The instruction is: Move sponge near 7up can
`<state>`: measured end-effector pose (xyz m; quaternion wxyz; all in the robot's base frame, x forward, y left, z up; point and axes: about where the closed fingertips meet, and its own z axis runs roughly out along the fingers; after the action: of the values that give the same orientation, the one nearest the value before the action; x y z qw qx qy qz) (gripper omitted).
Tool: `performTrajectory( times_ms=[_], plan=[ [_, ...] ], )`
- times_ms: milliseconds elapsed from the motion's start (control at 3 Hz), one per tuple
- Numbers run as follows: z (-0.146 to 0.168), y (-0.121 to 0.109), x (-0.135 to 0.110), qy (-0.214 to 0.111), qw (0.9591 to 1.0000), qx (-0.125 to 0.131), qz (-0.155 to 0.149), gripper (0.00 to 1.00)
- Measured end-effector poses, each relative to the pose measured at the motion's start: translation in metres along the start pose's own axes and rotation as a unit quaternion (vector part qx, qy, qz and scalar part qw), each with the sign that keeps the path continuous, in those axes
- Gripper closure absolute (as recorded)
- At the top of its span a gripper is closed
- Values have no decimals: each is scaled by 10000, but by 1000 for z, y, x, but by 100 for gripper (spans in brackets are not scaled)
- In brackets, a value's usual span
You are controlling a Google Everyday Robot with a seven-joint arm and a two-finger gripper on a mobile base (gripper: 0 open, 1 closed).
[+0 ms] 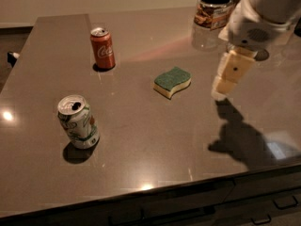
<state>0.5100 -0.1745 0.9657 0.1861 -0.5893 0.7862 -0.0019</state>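
The reaching step is in hand: the pale blocky hand (221,85) is hovering over the dark grey surface (141,145), carrying nothing. It is spread fully open. The wavy green-topped, yellow-based sponge (172,81) is lying near the hand's left in the view, green side up, its long axis pointing roughly toward the hand. The dented white-and-green 7up can (78,121) is standing nearer the camera than the sponge, off to its left. Next the hand likely needs lowering over the sponge.
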Motion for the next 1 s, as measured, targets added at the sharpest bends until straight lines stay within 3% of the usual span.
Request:
performTrajectory(
  times_ms=[667, 1000],
  plan=[
    [60, -55, -55, -137, 9983, -378, -420, 0],
    [104, -71, -65, 9, 9935, -808, -805, 0]
  ],
)
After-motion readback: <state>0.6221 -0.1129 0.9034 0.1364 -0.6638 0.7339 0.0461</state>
